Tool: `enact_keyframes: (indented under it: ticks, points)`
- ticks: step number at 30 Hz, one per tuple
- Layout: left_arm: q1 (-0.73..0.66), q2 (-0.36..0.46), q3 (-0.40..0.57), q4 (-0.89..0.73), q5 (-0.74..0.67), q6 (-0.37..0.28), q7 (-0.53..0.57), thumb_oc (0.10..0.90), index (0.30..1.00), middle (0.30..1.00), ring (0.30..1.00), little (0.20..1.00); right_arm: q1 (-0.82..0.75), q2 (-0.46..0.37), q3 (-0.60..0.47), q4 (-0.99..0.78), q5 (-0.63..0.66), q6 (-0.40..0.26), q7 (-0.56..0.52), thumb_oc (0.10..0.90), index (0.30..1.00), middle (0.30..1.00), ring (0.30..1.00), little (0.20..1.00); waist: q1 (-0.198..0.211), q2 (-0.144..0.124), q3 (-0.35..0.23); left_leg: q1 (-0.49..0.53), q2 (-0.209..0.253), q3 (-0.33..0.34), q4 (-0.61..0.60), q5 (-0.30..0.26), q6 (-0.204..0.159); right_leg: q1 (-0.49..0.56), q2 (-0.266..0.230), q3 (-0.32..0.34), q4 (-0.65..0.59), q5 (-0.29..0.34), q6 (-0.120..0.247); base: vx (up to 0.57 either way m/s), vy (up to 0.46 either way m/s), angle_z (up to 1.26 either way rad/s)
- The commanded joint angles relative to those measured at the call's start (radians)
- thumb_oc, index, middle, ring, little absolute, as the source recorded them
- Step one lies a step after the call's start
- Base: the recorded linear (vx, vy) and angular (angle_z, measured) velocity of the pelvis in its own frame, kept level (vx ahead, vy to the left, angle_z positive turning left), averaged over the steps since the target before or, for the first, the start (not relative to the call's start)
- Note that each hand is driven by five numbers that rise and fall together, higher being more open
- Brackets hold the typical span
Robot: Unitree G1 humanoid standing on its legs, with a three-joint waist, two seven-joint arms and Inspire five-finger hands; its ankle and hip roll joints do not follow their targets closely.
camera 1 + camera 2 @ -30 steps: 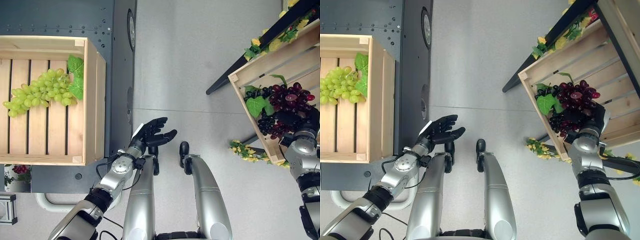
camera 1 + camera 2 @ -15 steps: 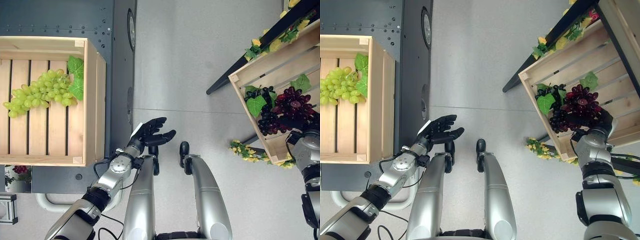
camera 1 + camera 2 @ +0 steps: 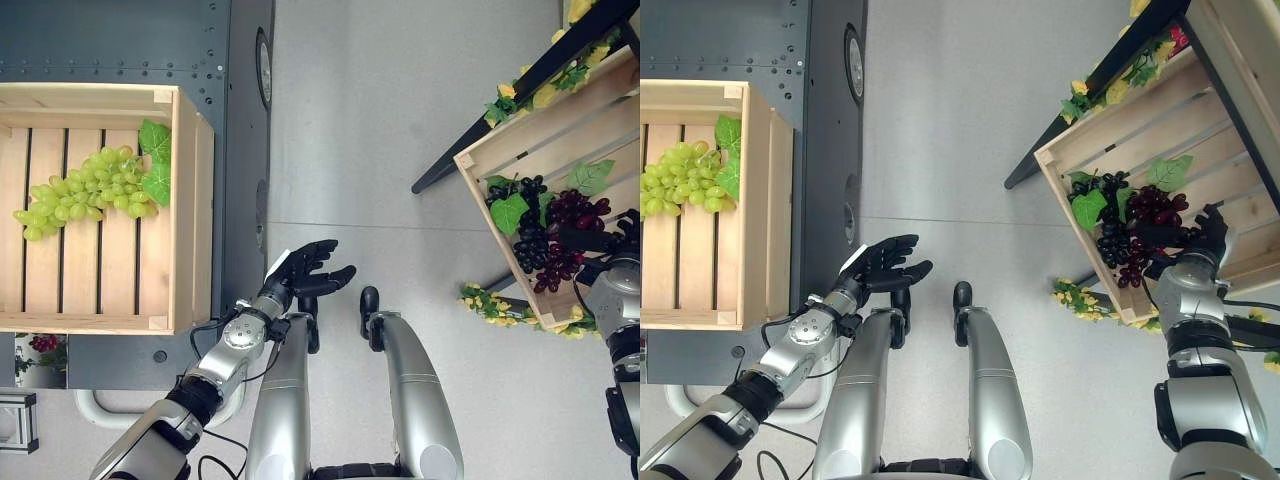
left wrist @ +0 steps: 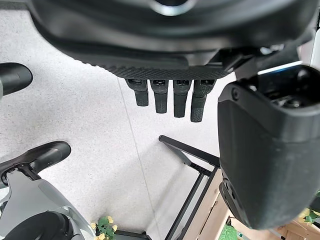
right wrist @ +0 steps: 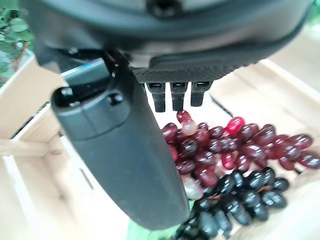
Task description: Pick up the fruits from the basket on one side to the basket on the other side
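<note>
You have just let go of the grapes in the right crate and are drawing your right hand back, fingers straight and apart just beside the red and black grapes, gripping nothing. Next you should move your open hand away from the bunch. Your left hand is hovering relaxed and empty; green grapes are lying in the left crate.

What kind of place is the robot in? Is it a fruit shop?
Probably a test room set up like a fruit stall, not a real shop: two wooden crates, one with green grapes, one with dark grapes, on a dark table and a black stand above a bare grey floor.
</note>
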Motion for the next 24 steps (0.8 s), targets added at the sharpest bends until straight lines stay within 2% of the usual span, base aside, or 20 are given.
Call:
enact_keyframes:
  ticks: [1,3,4,5,6,11,13,17,18,24]
  points:
    - [0.009,-0.052,0.0,-0.083,-0.007,-0.115,-0.019,0.8,0.9,0.9,0.9,0.9,0.013,-0.085,-0.006,-0.094,-0.133,-0.146,-0.123,0.8,0.9,0.9,0.9,0.9,-0.003,0.012,-0.014,0.116,-0.042,0.044,-0.012,-0.141,0.006,0.101,0.041,-0.047,-0.043,0.027,-0.044,0.02,0.042,0.0]
    - [0.01,-0.067,0.0,-0.077,-0.004,-0.125,-0.009,0.8,0.9,0.9,0.9,0.9,0.044,-0.046,0.0,-0.184,-0.238,-0.184,-0.183,0.8,0.9,0.9,0.9,0.9,-0.01,0.014,-0.014,0.125,-0.044,0.046,-0.021,-0.138,0.007,0.106,0.042,-0.043,-0.045,0.024,-0.043,0.03,0.06,-0.02]
    - [0.011,-0.076,0.002,-0.074,-0.004,-0.133,-0.003,0.8,0.9,0.9,0.9,0.9,0.065,-0.028,0.002,-0.232,-0.339,-0.21,-0.207,0.8,0.9,0.9,0.9,0.9,-0.015,0.015,-0.014,0.127,-0.045,0.047,-0.024,-0.137,0.008,0.108,0.043,-0.04,-0.044,0.023,-0.042,0.03,0.065,-0.05]
    - [0.012,-0.083,0.005,-0.073,-0.002,-0.138,0.001,0.8,0.9,0.9,0.9,0.9,0.084,-0.012,0.007,-0.284,-0.41,-0.213,-0.238,0.8,0.9,0.9,0.9,0.9,-0.019,0.017,-0.014,0.131,-0.045,0.049,-0.031,-0.133,0.009,0.109,0.043,-0.038,-0.046,0.023,-0.041,0.02,0.042,-0.05]
    - [0.012,-0.083,0.004,-0.073,-0.002,-0.138,0.001,0.8,0.9,0.9,0.9,0.9,0.086,-0.011,0.006,-0.286,-0.411,-0.212,-0.239,0.8,0.9,0.9,0.9,0.9,-0.019,0.016,-0.014,0.132,-0.045,0.049,-0.031,-0.133,0.009,0.109,0.043,-0.038,-0.046,0.023,-0.041,0.01,0.044,-0.05]
    - [0.017,-0.124,0.017,-0.057,0.023,-0.176,0.042,0.8,0.9,0.9,0.9,0.9,0.212,0.071,0.073,-0.562,-0.751,-0.199,-0.29,0.8,0.9,0.9,0.9,0.9,-0.049,0.019,-0.014,0.163,-0.048,0.059,-0.091,-0.106,0.01,0.126,0.051,-0.018,-0.079,0.026,-0.031,0.01,0.059,0.0]
    - [0.015,-0.132,0.021,-0.056,0.04,-0.183,0.053,0.8,0.9,0.9,0.9,0.9,0.232,0.08,0.101,-0.6,-0.81,-0.201,-0.287,0.8,0.9,0.9,0.9,0.9,-0.053,0.02,-0.014,0.174,-0.049,0.062,-0.11,-0.098,0.01,0.134,0.053,-0.014,-0.093,0.028,-0.029,0.0,0.031,-0.03]
    - [0.01,-0.136,0.016,-0.053,0.068,-0.203,0.069,0.8,0.9,0.9,0.9,0.9,0.248,0.087,0.143,-0.622,-0.825,-0.22,-0.257,0.8,0.9,0.9,0.9,0.9,-0.056,0.022,-0.014,0.186,-0.051,0.066,-0.13,-0.087,0.009,0.144,0.053,-0.013,-0.108,0.03,-0.028,0.0,0.0,0.0]
    - [0.005,-0.138,0.013,-0.052,0.079,-0.213,0.079,0.8,0.9,0.9,0.9,0.9,0.248,0.103,0.174,-0.601,-0.774,-0.253,-0.205,0.8,0.9,0.9,0.9,0.9,-0.053,0.026,-0.014,0.193,-0.051,0.068,-0.137,-0.083,0.008,0.15,0.049,-0.019,-0.111,0.027,-0.029,0.0,0.0,0.0]
    - [-0.013,-0.13,0.005,-0.084,0.147,-0.242,0.141,0.8,0.9,0.9,0.9,0.9,0.239,0.142,0.222,-0.551,-0.69,-0.288,-0.156,0.8,0.9,0.9,0.9,0.9,-0.043,0.037,-0.014,0.21,-0.055,0.066,-0.153,-0.073,0.003,0.172,0.039,-0.032,-0.122,0.02,-0.036,-0.02,-0.002,0.04]
